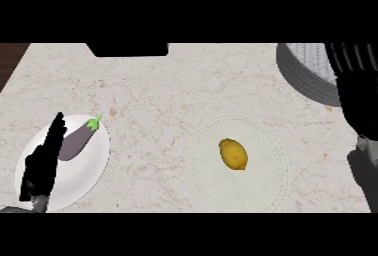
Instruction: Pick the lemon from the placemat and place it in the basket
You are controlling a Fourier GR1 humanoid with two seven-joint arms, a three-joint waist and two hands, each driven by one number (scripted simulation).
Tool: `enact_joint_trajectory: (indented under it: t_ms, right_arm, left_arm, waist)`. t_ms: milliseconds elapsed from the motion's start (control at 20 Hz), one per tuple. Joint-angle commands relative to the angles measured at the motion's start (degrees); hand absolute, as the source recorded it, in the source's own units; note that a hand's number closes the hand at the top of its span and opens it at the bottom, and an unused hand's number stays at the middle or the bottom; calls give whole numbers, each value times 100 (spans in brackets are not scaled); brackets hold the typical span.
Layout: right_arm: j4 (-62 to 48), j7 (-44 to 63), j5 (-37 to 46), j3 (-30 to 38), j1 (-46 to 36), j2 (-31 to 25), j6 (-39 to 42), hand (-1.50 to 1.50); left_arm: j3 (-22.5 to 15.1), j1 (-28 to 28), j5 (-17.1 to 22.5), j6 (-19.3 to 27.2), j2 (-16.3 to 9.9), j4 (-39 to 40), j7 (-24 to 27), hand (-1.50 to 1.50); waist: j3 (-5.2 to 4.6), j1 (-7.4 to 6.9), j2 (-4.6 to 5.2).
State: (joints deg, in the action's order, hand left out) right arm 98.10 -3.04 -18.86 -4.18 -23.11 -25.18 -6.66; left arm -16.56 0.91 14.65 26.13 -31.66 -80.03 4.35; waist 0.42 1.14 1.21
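Lemon (233, 154) lies on its side near the middle of a pale round placemat (269, 175), its long axis running roughly from twelve to six o'clock, with nothing touching it. The placemat, marked only by a faint dotted edge, sits on the marbled counter (170, 90) a little toward four o'clock of the view's centre.

At about one o'clock from the lemon, well apart from it, stands the grey ribbed basket (310, 70), cut off by the upper edge and partly covered on its right side by the right hand.

The right hand (358, 80) shows as a dark shape along the three o'clock edge, reaching up over the basket's rim; it has hold of nothing that can be seen, and whether its fingers are straight or curled I cannot tell. Grey forearm shows below it toward four o'clock.

Far out at nine o'clock from the lemon lies a white plate (85, 172) bearing an eggplant (77, 140), purple with a green stem end pointing to one o'clock. The left hand (43, 162) rests over the plate's left part, fingers straight and pointing up toward twelve, relaxed and holding nothing.
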Motion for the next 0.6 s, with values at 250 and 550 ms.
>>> enact_joint_trajectory:
  t_ms: [250,550]
  right_arm:
    - [-1503,-204,-318,-865,130,13,1828,150]
    - [-895,-2025,1919,-2942,1043,1173,1259,-150]
  left_arm:
    - [-480,1199,-107,-1109,-17,-901,187,0]
    - [-330,1123,381,-1729,10,-685,198,0]
  waist:
    - [-22,-286,-12]
    - [-40,-139,-109]
